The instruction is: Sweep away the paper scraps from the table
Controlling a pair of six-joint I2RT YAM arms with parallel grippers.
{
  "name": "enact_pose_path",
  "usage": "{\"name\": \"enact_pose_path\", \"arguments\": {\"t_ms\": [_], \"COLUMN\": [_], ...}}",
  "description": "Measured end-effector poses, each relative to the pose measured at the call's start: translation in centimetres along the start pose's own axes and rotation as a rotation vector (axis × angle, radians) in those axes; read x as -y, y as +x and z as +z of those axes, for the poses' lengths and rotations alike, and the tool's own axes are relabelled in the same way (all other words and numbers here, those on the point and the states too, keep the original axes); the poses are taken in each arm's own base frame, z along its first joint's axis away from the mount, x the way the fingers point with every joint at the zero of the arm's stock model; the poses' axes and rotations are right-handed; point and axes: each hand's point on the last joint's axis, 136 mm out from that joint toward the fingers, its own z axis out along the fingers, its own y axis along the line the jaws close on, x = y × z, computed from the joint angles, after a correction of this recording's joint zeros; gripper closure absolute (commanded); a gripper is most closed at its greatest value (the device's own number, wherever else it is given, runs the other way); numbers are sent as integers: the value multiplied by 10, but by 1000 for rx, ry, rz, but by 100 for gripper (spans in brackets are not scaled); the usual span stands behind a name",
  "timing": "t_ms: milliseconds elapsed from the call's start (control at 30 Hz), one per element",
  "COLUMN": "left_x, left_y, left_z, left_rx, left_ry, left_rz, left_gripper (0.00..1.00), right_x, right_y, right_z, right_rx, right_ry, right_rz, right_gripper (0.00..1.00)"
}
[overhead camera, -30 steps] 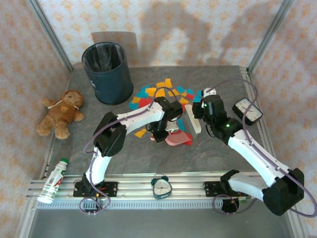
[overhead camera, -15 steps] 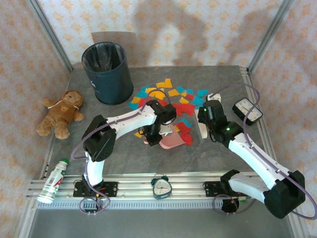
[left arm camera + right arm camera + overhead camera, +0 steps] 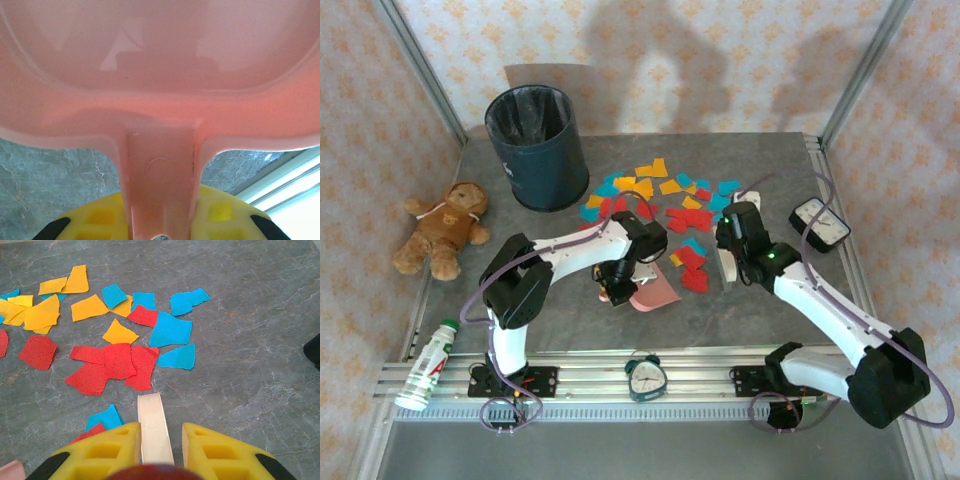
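Red, yellow-orange and teal paper scraps [image 3: 660,192] lie spread over the middle and far part of the dark grey table [image 3: 760,310]; the right wrist view shows them close up [image 3: 107,362]. My left gripper [image 3: 617,283] [image 3: 159,220] is shut on the handle of a pink dustpan [image 3: 655,293] [image 3: 160,60], which rests on the table just left of the nearest red scraps. My right gripper [image 3: 728,250] [image 3: 161,432] holds a cream flat sweeping stick [image 3: 727,266] [image 3: 154,425], its tip at the near right edge of the scraps.
A dark bin [image 3: 535,145] stands at the back left. A teddy bear [image 3: 445,228] and a bottle [image 3: 430,365] lie on the left. A white clock [image 3: 818,222] sits at the right edge, an alarm clock [image 3: 645,375] on the front rail.
My left gripper has drawn the dustpan left and nearer, leaving red scraps bare on the table to its right. My right gripper with the stick shifted slightly nearer.
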Motion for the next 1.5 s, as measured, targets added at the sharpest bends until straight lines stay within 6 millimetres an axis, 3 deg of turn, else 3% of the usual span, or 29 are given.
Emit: {"name": "enact_pose_path", "arguments": {"t_ms": [167,433,667,933,1233,1500], "left_x": [2,-5,-15,-15,-15,-18], "left_y": [-3,-30,-47,-51,-51,-45], "left_z": [5,11,7,8,7,-1], "left_rx": [-15,-16,14,5,6,9], "left_ry": [18,32,32,34,32,4], "left_rz": [0,-36,-68,-50,-16,-8], "left_gripper": [100,100,100,100,100,100], "right_x": [-11,-32,-44,-60,-61,-48], "right_y": [-2,0,4,3,2,-13], "right_z": [9,17,16,11,5,-20], "right_rx": [7,-18,-47,-71,-89,-28], "right_ry": [-35,-128,-197,-282,-296,-278], "right_rz": [18,25,19,-7,-9,4], "right_gripper": [100,100,100,100,100,100]}}
